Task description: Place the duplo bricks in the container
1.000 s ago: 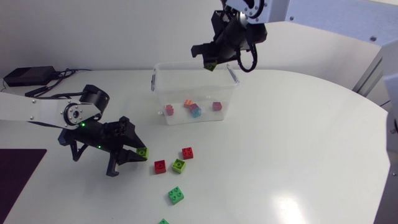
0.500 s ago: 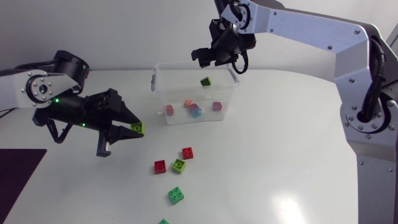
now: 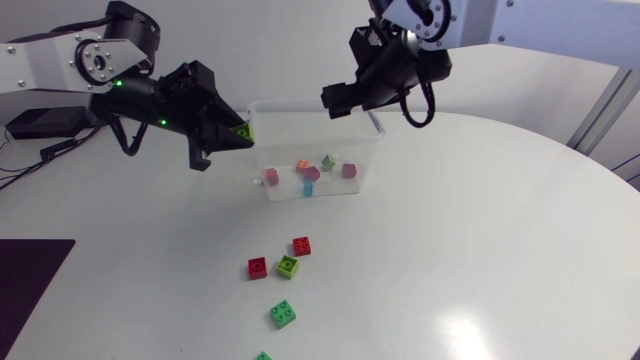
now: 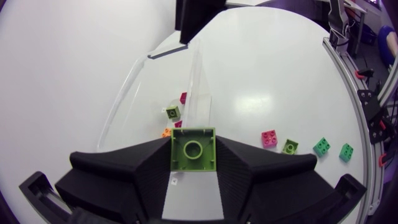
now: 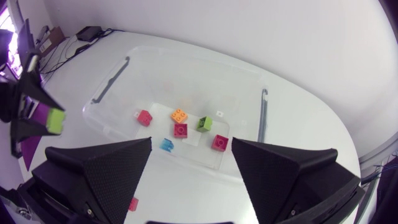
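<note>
My left gripper (image 3: pixel 236 134) is shut on a lime green brick (image 3: pixel 243 131), held in the air just left of the clear container (image 3: pixel 300 103). In the left wrist view that brick (image 4: pixel 193 149) sits between the fingers, with the container's near wall (image 4: pixel 198 74) right ahead. My right gripper (image 3: pixel 345 100) hangs open and empty above the container's far right corner. The right wrist view looks down past its gripper (image 5: pixel 191 146) at several bricks inside, among them a green brick (image 5: pixel 204 124), an orange brick (image 5: pixel 180 115) and a blue brick (image 5: pixel 165 145).
Loose on the table in front of the container lie a red brick (image 3: pixel 301 245), another red brick (image 3: pixel 257 267), an olive green brick (image 3: pixel 288 266) and a green brick (image 3: pixel 283 314). A further green brick (image 3: pixel 262 356) sits at the front edge.
My right gripper opened and its green brick dropped into the container. My left arm lifted the lime brick from the table up to the container's left side.
</note>
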